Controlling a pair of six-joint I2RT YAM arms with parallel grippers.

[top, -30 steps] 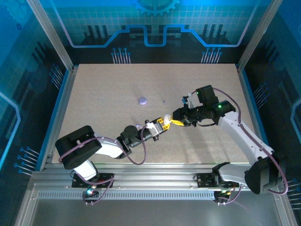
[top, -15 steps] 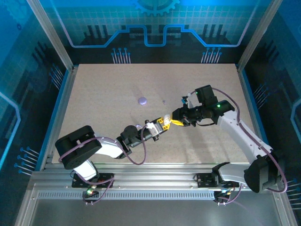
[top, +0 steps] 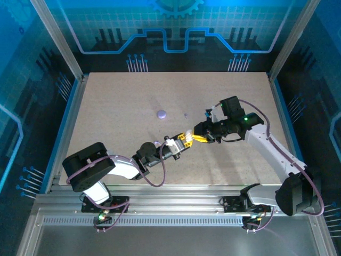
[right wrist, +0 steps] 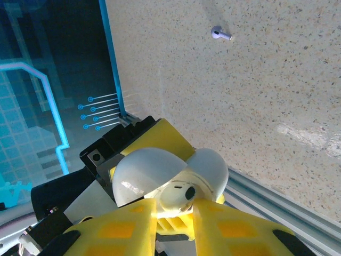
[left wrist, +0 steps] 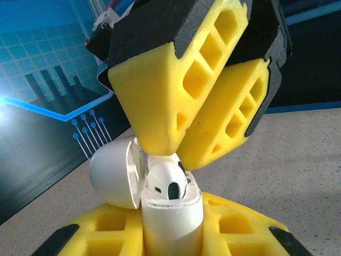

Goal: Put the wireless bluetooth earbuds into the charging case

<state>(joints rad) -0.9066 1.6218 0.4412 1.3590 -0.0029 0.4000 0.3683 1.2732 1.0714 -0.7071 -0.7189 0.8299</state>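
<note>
Tabletop [top: 133, 96], speckled beige, lies under both arms, which meet nose to nose near its middle. The yellow-padded left gripper [top: 186, 140] is clamped on the body of the small round white plastic charging case [left wrist: 170, 218], whose hinged lid [left wrist: 114, 176] is thrown open to one side. Straight over the case mouth stands the right gripper [top: 199, 138]. Its fingers are drawn close, tips at a glossy pale earbud [left wrist: 168, 184] seated in its socket with the stem pointing down into the case (whether those tips pinch it or merely press, I cannot tell). The second earbud [right wrist: 220, 34], a tiny lavender piece, lies on the table well beyond the right fingertips, stem roughly crosswise to them. The right arm, unburdened by the case, looks the one to fetch it.
</note>
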